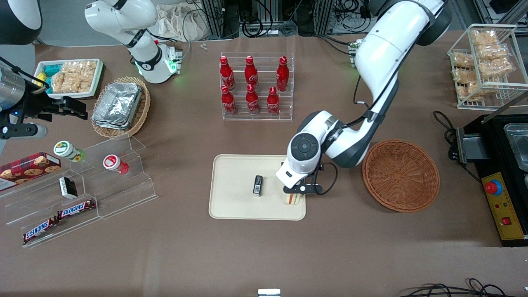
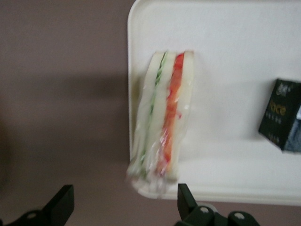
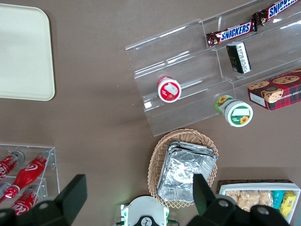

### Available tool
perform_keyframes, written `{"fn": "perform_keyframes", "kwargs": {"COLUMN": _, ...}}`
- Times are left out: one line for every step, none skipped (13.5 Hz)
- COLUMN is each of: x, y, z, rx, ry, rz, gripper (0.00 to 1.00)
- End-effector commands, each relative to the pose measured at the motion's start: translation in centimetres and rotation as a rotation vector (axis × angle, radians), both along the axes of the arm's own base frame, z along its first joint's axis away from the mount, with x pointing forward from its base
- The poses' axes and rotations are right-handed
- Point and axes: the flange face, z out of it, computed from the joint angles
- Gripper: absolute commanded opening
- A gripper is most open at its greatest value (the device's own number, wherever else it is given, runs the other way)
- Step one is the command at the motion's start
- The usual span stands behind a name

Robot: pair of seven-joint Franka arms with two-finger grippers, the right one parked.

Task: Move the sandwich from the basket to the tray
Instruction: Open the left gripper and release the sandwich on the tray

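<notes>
Black fingers (image 2: 61, 203) of the gripper (image 1: 298, 190) stood spread wide when we looked, hovering just above the tray (image 1: 235, 173) at its edge nearest the basket (image 1: 401, 175), gripping nothing. Directly beneath, we saw the sandwich (image 2: 162, 117) lying on the tray along that same edge, free of the fingers. Nearer the tray's middle lay a small black box (image 1: 258, 185). Beside the tray, toward the working arm's end, the basket sat empty.
</notes>
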Motion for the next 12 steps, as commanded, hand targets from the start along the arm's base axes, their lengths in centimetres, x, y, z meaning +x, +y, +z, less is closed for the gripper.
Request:
{"fn": "perform_keyframes", "kwargs": {"x": 0.7, "y": 3.7, "z": 6.2, "rx": -0.036, "ry": 0.102, "rz": -0.032, "gripper": 0.99}}
{"fn": "perform_keyframes", "kwargs": {"x": 1.1, "y": 5.8, "z": 8.6, "rx": -0.052, "ry": 0.117, "rz": -0.027, "gripper": 0.99}}
{"fn": "perform_keyframes", "kwargs": {"x": 0.9, "y": 6.9, "z": 10.8, "rx": -0.041, "ry": 0.119, "rz": -0.033, "gripper": 0.99}}
{"fn": "perform_keyframes", "kwargs": {"x": 0.2, "y": 8.0, "z": 12.8, "rx": -0.015, "ry": 0.13, "rz": -0.057, "gripper": 0.99}}
{"fn": "perform_keyframes", "kwargs": {"x": 0.3, "y": 9.9, "z": 14.3, "rx": -0.011, "ry": 0.142, "rz": -0.07, "gripper": 0.99}}
{"fn": "perform_keyframes", "kwargs": {"x": 0.6, "y": 12.2, "z": 15.8, "rx": -0.009, "ry": 0.148, "rz": -0.059, "gripper": 0.99}}
{"fn": "perform_keyframes", "kwargs": {"x": 0.7, "y": 14.2, "z": 17.2, "rx": -0.002, "ry": 0.154, "rz": -0.048, "gripper": 0.99}}
{"fn": "perform_keyframes", "kwargs": {"x": 0.9, "y": 16.5, "z": 18.9, "rx": -0.001, "ry": 0.15, "rz": -0.029, "gripper": 0.99}}
{"fn": "perform_keyframes", "kwargs": {"x": 1.1, "y": 18.7, "z": 20.3, "rx": -0.002, "ry": 0.143, "rz": -0.01, "gripper": 0.99}}
{"fn": "perform_keyframes", "kwargs": {"x": 1.3, "y": 21.0, "z": 21.5, "rx": -0.007, "ry": 0.134, "rz": -0.001, "gripper": 0.99}}
{"fn": "perform_keyframes", "kwargs": {"x": 1.6, "y": 23.3, "z": 22.4, "rx": -0.005, "ry": 0.127, "rz": 0.01, "gripper": 0.99}}
{"fn": "perform_keyframes", "kwargs": {"x": 1.6, "y": 25.1, "z": 23.2, "rx": 0.027, "ry": 0.118, "rz": 0.022, "gripper": 0.99}}
